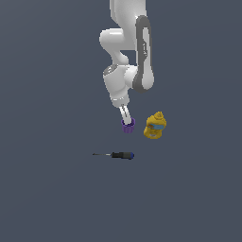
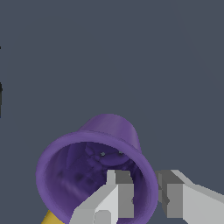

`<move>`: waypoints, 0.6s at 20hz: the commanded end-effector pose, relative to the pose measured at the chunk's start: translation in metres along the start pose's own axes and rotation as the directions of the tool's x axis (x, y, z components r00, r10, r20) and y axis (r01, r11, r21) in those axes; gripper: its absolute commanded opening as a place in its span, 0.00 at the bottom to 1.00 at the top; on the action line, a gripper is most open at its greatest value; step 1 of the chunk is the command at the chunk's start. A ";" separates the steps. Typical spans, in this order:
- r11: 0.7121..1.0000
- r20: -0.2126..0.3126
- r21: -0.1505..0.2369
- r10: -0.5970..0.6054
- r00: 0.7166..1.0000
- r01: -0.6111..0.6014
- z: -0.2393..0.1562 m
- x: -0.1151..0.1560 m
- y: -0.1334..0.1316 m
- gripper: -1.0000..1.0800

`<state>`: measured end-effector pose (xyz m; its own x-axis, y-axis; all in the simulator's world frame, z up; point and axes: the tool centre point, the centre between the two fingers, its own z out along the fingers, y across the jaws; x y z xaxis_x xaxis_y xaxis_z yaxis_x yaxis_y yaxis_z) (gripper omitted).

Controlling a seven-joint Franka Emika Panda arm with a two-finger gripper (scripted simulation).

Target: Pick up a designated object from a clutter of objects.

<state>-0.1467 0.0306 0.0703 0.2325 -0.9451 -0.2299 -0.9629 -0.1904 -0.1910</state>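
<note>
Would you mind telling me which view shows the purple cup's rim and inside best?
The wrist view. The cup takes up the lower left and middle of the frame there, open mouth toward the camera, with one finger of the hand inside the rim and the other outside. The exterior view shows only a tiny purple cup at the hand's tip, beside the yellow bottle.

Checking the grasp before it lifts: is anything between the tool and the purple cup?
Nothing visible is. The tool is already at the purple cup, one finger inside the rim and one outside, straddling the wall. The yellow bottle stands off to the exterior view's right, and the screwdriver lies apart from both.
</note>
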 end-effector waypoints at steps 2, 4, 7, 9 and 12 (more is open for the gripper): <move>1.000 0.000 0.001 0.000 1.000 0.000 -0.003 0.001 -0.001 0.00; 1.000 0.000 0.001 0.000 1.000 0.000 -0.006 0.002 -0.001 0.00; 1.000 0.000 0.000 0.000 1.000 0.000 -0.012 0.003 -0.001 0.00; 1.000 -0.001 0.000 0.000 1.000 0.000 -0.017 0.005 -0.001 0.00; 1.000 -0.001 -0.001 0.001 1.000 -0.001 -0.027 0.007 -0.001 0.00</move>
<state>-0.1479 0.0193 0.0895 0.2319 -0.9452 -0.2297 -0.9633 -0.1903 -0.1893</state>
